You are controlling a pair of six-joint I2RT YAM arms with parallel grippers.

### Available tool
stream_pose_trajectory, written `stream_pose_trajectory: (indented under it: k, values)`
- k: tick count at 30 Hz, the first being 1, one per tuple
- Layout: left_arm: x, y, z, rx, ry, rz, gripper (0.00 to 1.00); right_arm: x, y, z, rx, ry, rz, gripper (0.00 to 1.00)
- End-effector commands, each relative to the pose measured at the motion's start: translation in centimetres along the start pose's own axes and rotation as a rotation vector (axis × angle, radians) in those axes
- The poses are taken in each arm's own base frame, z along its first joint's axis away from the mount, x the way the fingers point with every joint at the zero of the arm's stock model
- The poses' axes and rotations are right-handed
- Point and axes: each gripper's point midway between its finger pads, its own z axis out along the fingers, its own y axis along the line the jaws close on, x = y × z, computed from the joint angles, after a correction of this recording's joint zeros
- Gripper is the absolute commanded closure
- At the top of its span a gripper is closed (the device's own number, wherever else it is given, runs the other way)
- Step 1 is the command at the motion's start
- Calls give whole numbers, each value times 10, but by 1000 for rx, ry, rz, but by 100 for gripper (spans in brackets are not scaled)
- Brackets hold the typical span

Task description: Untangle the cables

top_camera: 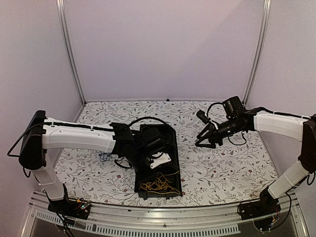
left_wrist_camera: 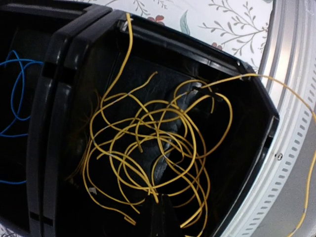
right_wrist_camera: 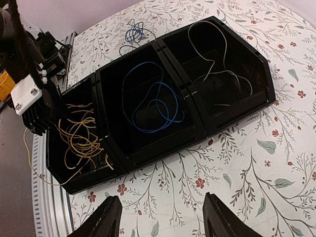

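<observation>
From above, the left gripper (top_camera: pixel 158 170), pinched shut, hangs over the yellow cables (top_camera: pixel 159 186) in the near bin of the black tray (top_camera: pixel 165 132). Its wrist view: dense loops, so lift one strand slowly. Right wrist view: the right gripper (right_wrist_camera: pixel 163 217) gapes wide, empty

We see plain pale lilac walls (top_camera: pixel 163 49) from nine to three o'clock. A floral-patterned tabletop (top_camera: pixel 232 168) lies below, an aluminium rail (top_camera: pixel 197 217) at six.
</observation>
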Motion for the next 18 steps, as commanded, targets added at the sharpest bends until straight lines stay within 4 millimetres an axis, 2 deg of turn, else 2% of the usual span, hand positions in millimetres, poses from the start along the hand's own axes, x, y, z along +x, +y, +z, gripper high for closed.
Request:
stream_pose_trajectory:
  k: [1,5,7,10,14,18]
  values:
    - [-19,11,-4,-68,-31,33,100,1,7,1,-41,-10,3,40]
    - [-20,32,8,-152,3,18,100,0,12,1,-76,-16,9,41]
    - [-21,34,11,-156,14,42,100,-1,27,-1,-147,-27,5,45]
    - [-20,32,15,-134,18,46,100,2,59,-3,-245,-21,-68,50]
    - [-16,27,20,-82,16,40,100,14,110,9,-333,53,-251,52]
    - [-21,28,11,-69,-41,15,100,23,159,21,-477,120,-349,49]
